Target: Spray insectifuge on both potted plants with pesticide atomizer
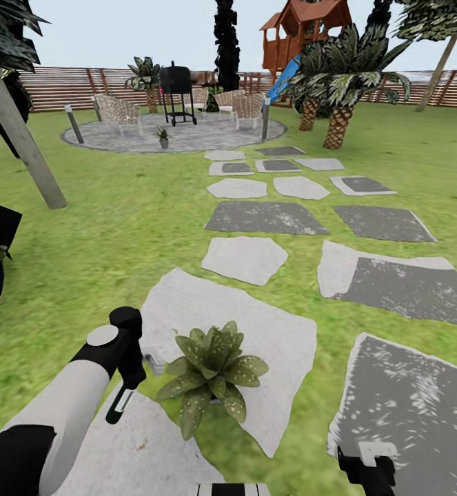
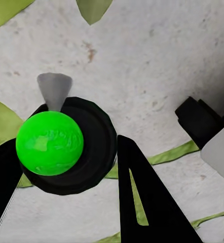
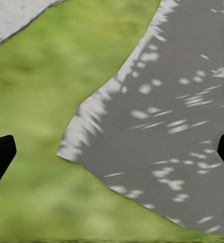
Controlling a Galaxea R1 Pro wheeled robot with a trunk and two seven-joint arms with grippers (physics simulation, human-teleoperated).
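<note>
Left wrist view: pesticide atomizer (image 2: pixel 71 152) between left tool (image 2: pixel 66 172) fingers (clamped).

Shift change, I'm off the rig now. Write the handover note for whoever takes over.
Left hand: shut on the pesticide atomizer, held beside the near potted plant on its stepping stone.
Right hand: open, empty, over grass and a grey stone.
Far potted plant: on the round patio.
Done: atomizer picked up.
Left: spray both plants. Coverage cannot be read from the pictures, so treat neither as finished.
</note>
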